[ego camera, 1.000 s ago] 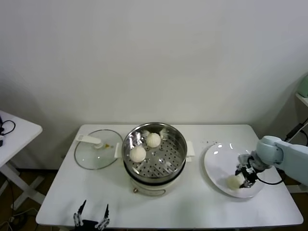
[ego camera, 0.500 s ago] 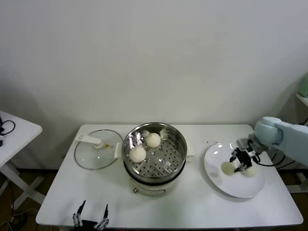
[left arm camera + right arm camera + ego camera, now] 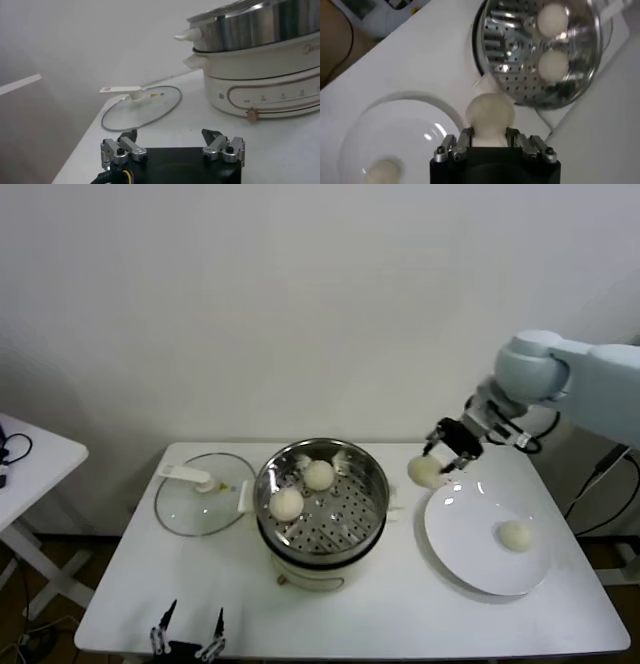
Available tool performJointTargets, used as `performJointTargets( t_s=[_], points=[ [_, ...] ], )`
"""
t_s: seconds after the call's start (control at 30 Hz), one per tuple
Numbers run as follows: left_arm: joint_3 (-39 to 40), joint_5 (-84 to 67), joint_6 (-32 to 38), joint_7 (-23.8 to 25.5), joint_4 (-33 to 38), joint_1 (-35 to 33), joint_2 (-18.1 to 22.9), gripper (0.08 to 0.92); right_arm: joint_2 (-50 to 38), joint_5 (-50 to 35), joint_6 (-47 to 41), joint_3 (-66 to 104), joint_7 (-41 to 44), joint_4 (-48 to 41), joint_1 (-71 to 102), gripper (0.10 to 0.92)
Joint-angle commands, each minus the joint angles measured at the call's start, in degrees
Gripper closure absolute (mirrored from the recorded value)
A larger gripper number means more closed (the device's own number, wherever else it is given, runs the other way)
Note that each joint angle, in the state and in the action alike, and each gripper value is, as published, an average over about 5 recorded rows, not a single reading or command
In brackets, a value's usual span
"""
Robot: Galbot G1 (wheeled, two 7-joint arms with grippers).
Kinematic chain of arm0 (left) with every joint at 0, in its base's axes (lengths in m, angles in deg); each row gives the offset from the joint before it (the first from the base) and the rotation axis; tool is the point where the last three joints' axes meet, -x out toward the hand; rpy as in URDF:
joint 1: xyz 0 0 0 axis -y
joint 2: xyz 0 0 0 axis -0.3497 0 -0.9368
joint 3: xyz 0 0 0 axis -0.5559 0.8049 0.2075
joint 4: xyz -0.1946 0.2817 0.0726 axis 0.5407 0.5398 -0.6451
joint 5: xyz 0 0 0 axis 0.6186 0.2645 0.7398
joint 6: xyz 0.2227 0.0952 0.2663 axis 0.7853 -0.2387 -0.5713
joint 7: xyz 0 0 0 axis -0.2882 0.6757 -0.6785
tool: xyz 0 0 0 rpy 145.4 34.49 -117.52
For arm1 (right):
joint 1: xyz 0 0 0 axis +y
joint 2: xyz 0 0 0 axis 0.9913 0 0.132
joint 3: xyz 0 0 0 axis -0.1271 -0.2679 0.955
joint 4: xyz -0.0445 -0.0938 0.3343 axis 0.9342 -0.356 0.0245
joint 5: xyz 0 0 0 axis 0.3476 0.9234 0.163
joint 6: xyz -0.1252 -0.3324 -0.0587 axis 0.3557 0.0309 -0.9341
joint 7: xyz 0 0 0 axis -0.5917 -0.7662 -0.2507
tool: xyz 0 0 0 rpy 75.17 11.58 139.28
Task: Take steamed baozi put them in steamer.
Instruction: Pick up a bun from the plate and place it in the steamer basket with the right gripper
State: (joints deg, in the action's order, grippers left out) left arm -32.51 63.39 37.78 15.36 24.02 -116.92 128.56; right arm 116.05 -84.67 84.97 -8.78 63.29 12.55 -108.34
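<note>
While the left tool (image 3: 187, 639) rests idle at the near edge of the counter (image 3: 130, 584) with its fingers spread apart and holding nothing, the right tool (image 3: 444, 453) is raised in the air, between the steamer (image 3: 320, 496) and the plate (image 3: 487, 533). Its fingers are clamped on one bao (image 3: 425, 471), a round cream bun hanging just beyond the plate's far left rim. In the right wrist view the bao (image 3: 489, 115) fills the space between the fingers, with the steamer (image 3: 538, 48) beyond it.

The steamer is a shiny steel basket with a perforated bottom, seated on a white cooker base (image 3: 267, 82) in the middle of the counter. Two baozi (image 3: 302, 489) lie inside it on its left side, one farther and one nearer, close together. The white plate sits to the right of the steamer and holds one more bao (image 3: 515, 535) toward its right side. A glass lid (image 3: 203, 494) with a white handle lies flat on the counter to the left of the steamer.

The base carries small grey markings on its front, including a word near its upper right, too small to read.
</note>
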Motion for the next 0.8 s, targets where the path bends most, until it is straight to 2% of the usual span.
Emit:
performJointTargets(
  t_s=[0.03,0.47,0.8],
  points=[
    [0.09,0.02,-0.04,-0.01,0.2,0.03,0.18,0.177,9.86,6.54,4.51,2.79,-1.67,12.69,-2.15,0.55],
    [0.03,-0.18,-0.21,0.04,0.76,0.1,0.25,0.177,18.57,17.66,-0.35,4.47,-4.35,6.66,13.53,0.534],
    [-0.38,-0.35,-0.16,-0.01,0.56,0.06,0.21,0.177,22.47,20.17,0.0,5.43,-6.25,-0.2,20.85,0.525]
  ],
)
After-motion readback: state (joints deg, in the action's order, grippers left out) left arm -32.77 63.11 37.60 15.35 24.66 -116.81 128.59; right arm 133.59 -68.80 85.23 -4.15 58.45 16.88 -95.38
